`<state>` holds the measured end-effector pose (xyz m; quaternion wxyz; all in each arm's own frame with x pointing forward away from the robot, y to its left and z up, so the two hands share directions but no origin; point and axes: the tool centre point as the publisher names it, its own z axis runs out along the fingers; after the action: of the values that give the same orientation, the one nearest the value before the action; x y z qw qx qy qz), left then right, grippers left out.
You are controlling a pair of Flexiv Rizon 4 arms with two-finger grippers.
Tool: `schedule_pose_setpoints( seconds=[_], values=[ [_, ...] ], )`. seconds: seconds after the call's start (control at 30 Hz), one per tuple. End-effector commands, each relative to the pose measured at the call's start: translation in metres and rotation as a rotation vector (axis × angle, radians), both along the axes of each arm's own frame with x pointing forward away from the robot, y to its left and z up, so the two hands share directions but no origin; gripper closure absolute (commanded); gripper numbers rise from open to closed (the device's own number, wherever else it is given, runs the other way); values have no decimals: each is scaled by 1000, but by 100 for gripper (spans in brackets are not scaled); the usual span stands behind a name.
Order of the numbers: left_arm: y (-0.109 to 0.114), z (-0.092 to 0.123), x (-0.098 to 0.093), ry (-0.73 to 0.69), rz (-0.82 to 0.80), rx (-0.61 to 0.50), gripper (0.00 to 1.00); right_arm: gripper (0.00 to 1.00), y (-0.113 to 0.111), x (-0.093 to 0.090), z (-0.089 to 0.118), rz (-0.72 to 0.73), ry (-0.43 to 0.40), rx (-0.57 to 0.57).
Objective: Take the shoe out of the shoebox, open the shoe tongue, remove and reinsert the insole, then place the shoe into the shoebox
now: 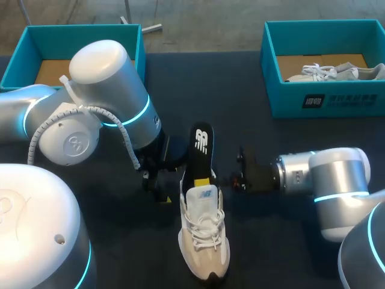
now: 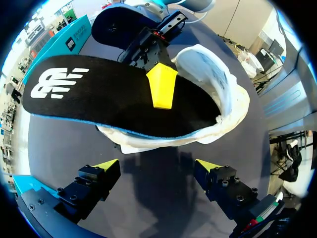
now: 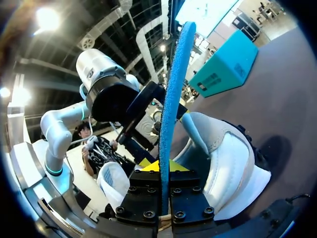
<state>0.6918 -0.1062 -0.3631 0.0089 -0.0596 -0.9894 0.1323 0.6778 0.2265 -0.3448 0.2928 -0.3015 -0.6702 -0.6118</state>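
A white sneaker point(image 1: 204, 241) lies on the dark table, toe toward the near edge. Its black insole point(image 1: 202, 147), blue underneath, sticks up and out of the shoe's opening. My right gripper point(image 1: 207, 179) comes in from the right and is shut on the insole's edge; the right wrist view shows the blue edge point(image 3: 173, 99) pinched in that gripper point(image 3: 162, 171), the shoe point(image 3: 223, 163) beside it. My left gripper point(image 2: 157, 166) stands open just left of the shoe point(image 2: 218, 99), nothing between its fingers. A yellow fingertip point(image 2: 161, 87) presses on the insole point(image 2: 99, 94).
A teal shoebox point(image 1: 139, 45) stands at the back left, partly behind my left arm. Another teal shoebox point(image 1: 325, 99) at the back right holds a second white shoe point(image 1: 337, 72). My left arm's elbow point(image 1: 108, 102) bulks over the table's left half.
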Motion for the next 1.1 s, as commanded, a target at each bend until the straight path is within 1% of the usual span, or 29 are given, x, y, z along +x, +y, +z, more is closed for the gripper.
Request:
schedule_pose_setpoints(
  seconds=[0.03, 0.1, 0.13, 0.17, 0.23, 0.6, 0.93, 1.1],
  values=[
    [0, -1, 0, -2, 1, 2, 0, 100, 3, -3, 0, -6, -9, 0],
    [0, -1, 0, -2, 1, 2, 0, 100, 3, -2, 2, -10, -20, 8],
    [0, -1, 0, -2, 1, 2, 0, 98, 3, -2, 3, -12, -25, 11],
    [0, -1, 0, -2, 1, 2, 0, 67, 3, -1, 5, -11, -29, 14],
    [0, -1, 0, -2, 1, 2, 0, 64, 3, 0, 8, -7, -38, 19],
    [0, -1, 0, -2, 1, 2, 0, 70, 5, 9, 18, 12, -68, 31],
    [0, -1, 0, -2, 1, 2, 0, 71, 4, 14, 27, 9, -106, 45],
    [0, -1, 0, -2, 1, 2, 0, 73, 3, 18, 25, 8, -109, 57]
  ],
)
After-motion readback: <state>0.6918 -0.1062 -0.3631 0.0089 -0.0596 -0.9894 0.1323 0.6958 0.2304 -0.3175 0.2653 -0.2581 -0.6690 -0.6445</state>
